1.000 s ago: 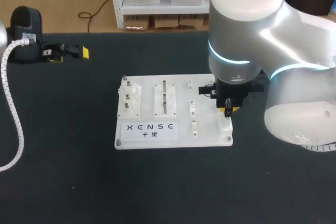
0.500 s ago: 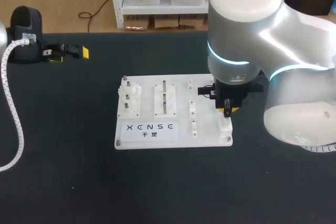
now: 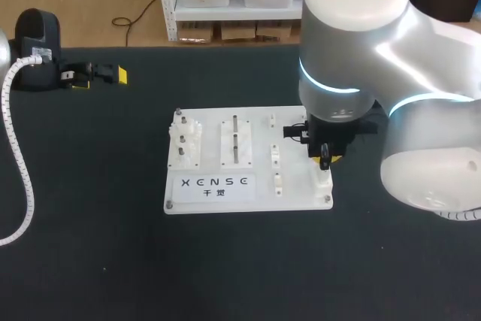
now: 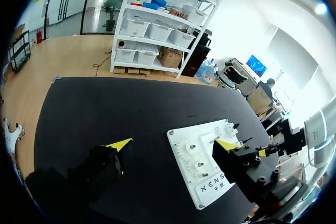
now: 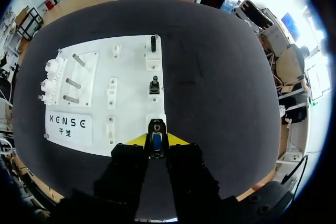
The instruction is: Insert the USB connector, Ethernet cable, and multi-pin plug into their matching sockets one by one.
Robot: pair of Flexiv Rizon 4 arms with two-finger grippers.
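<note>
My left gripper (image 3: 98, 77) sits far off at the left side of the black table (image 3: 90, 231), its two fingers wide apart with nothing in them. The white board (image 3: 293, 195) lies in the middle. My right gripper (image 3: 326, 158) squeezes the small black USB connector (image 5: 156, 138) between its yellow tips, over the board's right front corner.

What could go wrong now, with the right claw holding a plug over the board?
The plug, pinched only at the tips of the right claw, may tilt and jam as it goes in. Pressing down could shift the white board if it is not fastened down.
</note>
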